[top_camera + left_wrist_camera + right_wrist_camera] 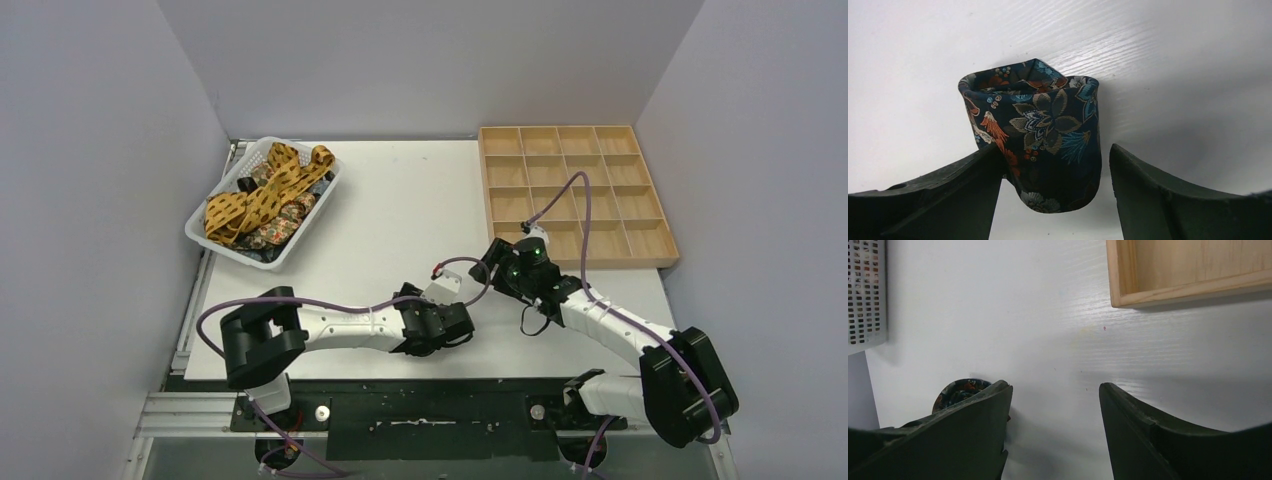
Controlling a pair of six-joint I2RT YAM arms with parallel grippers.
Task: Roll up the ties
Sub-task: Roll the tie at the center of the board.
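A dark navy floral tie [1048, 125], rolled into a coil, stands on end on the white table. My left gripper [1055, 147] is open around it. Its left finger [973, 180] touches the roll's side, and a gap shows before the right finger [1158, 190]. My right gripper [1055, 385] hangs open over bare table, nothing between its fingers; the same rolled tie [960, 389] peeks out behind its left finger. From above, the left gripper [465, 325] and right gripper [497, 262] sit close together mid-table. Loose mustard ties [265, 190] and floral ties [280, 225] lie in the basket.
A white slotted basket [300, 245] stands at the back left, its wall [865, 290] visible to the right wrist. A wooden compartment tray [670, 255] sits at the back right, its corner [1118, 285] near the right gripper. Purple cables loop over both arms.
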